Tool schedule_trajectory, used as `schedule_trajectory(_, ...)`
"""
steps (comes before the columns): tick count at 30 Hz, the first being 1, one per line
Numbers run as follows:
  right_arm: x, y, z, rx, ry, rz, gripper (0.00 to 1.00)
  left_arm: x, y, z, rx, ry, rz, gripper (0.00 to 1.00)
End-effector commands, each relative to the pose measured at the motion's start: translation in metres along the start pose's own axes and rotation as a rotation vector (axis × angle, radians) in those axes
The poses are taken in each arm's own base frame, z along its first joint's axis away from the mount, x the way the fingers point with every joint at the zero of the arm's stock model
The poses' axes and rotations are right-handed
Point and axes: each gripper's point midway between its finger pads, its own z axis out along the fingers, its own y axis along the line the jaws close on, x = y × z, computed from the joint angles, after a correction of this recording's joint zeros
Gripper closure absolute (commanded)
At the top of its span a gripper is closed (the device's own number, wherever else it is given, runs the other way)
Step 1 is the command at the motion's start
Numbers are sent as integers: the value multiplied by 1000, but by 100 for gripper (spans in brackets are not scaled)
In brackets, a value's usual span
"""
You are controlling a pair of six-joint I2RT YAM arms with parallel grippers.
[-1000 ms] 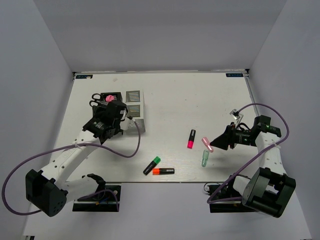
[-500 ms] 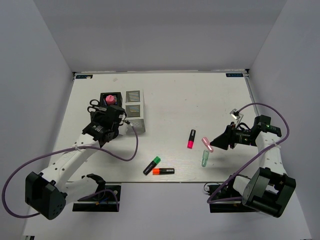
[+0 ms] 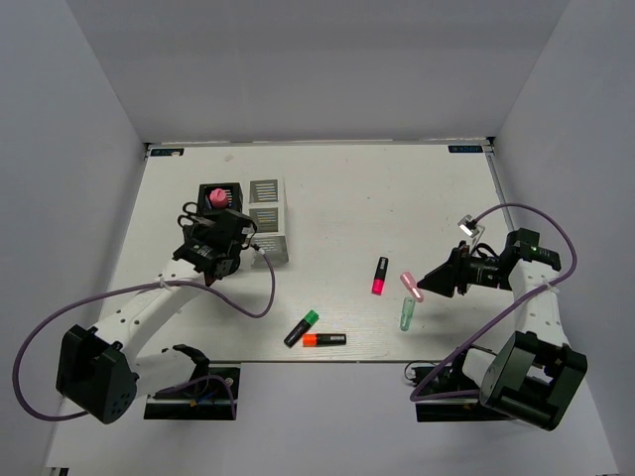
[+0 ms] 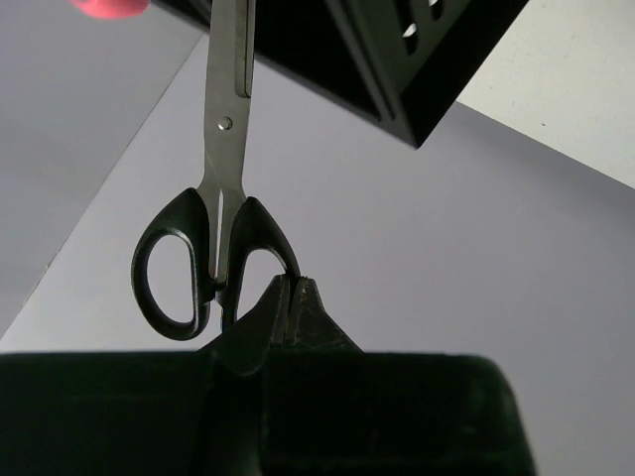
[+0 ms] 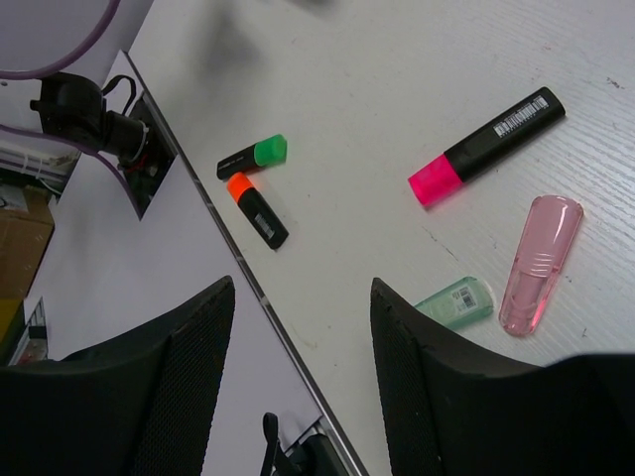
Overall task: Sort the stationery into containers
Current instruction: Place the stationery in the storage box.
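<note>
The scissors (image 4: 220, 149) point blades-first at the black holder (image 4: 397, 59) edge, the left gripper (image 4: 293, 293) narrowed at their handle, probably to guide them in. Far right of the holder, the right gripper (image 5: 303, 297) stays part open over the pink piece (image 5: 541, 263), idle

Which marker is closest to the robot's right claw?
The pink-ended marker. It lies nearest the open right claw, while the green marker and the orange marker sit together farther off.
</note>
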Motion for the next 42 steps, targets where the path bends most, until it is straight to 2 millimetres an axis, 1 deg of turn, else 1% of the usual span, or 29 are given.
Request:
schedule_trajectory(1, -14, 7, -4, -24, -35, -41, 40, 0, 1, 2, -6, 8, -9, 97)
schedule_trajectory(5, -15, 9, -4, -35, -41, -32, 40, -3, 1, 7, 9, 10, -9, 92)
schedule_trajectory(7, -15, 10, -4, -37, -41, -31, 40, -5, 0, 9, 15, 10, -9, 87)
schedule_trajectory(8, -15, 11, -5, -41, -40, -23, 40, -6, 1, 10, 13, 6, -11, 82)
schedule_trajectory(9, -16, 11, -5, -40, -40, -26, 40, -7, 0, 11, 18, 9, -15, 71)
schedule_trajectory(10, -16, 11, -5, -43, -42, -22, 40, -8, -1, 11, 20, 9, -16, 65)
schedule_trajectory(16, -17, 12, -7, -49, -49, -23, 38, -10, 1, 13, 18, 8, -28, 47)
schedule_trajectory(19, -16, 14, -7, -56, -49, -12, 38, -11, 4, 13, 1, 5, -48, 47)
schedule_trajectory(21, -17, 13, -7, -54, -51, -18, 38, -9, 16, 4, -38, -3, -80, 52)
schedule_trajectory(22, -17, 12, -8, -54, -52, -16, 38, -11, 19, -2, -52, -21, -119, 56)
schedule_trajectory(23, -17, 12, -8, -55, -52, -9, 41, -5, 33, -12, -76, -28, -162, 65)
schedule_trajectory(24, -17, 14, -8, -60, -52, -12, 45, -9, 38, -21, -91, -53, -171, 71)
schedule_trajectory(25, -18, 15, -8, -63, -54, -17, 51, -13, 37, -30, -93, -75, -229, 79)
schedule_trajectory(26, -18, 15, -8, -65, -51, -21, 67, -7, 56, -42, -139, -93, -309, 90)
schedule_trajectory(27, -19, 16, -9, -65, -47, -35, 79, -6, 64, -48, -173, -105, -436, 93)
schedule_trajectory(28, -19, 18, -9, -67, -44, -33, 92, -1, 81, -62, -261, -65, -548, 95)
schedule_trajectory(29, -20, 17, -10, -62, -38, -46, 100, 9, 103, -75, -348, -72, -774, 95)
schedule_trajectory(30, -21, 14, -10, -48, -29, -50, 100, 13, 112, -83, -362, -59, -945, 95)
schedule_trajectory(31, -24, 7, -9, -29, -32, -54, 91, 28, 125, -103, -391, -61, -1069, 90)
schedule_trajectory(32, -21, 3, -8, -12, -20, -38, 62, 15, 107, -105, -309, -111, -1252, 76)
schedule_trajectory(33, -22, -1, -8, 3, -17, -36, 49, 6, 100, -114, -186, -203, -1254, 18)
schedule_trajectory(34, -26, -14, -9, 69, -4, -40, 39, -12, 102, -126, -67, -350, -1321, 3)
schedule_trajectory(35, -26, -18, -8, 90, 2, -36, 31, -20, 89, -129, 46, -371, -1478, 0)
schedule_trajectory(36, -27, -20, -8, 114, 5, -46, 29, -35, 82, -135, 182, -437, -1529, 0)
schedule_trajectory(38, -33, -41, -10, 226, 17, -29, 29, -58, 72, -147, 375, -538, -1602, 0)
schedule_trajectory(39, -39, -45, -10, 251, 13, -24, 36, -65, 67, -143, 419, -537, -1650, 5)
schedule_trajectory(40, -41, -51, -12, 290, 30, -21, 45, -72, 60, -140, 461, -535, -1664, 49)
schedule_trajectory(41, -46, -50, -12, 293, 27, -2, 68, -76, 63, -145, 501, -591, -1698, 76)
schedule_trajectory(42, -49, -49, -10, 284, 32, 8, 78, -80, 61, -142, 506, -589, -1706, 99)
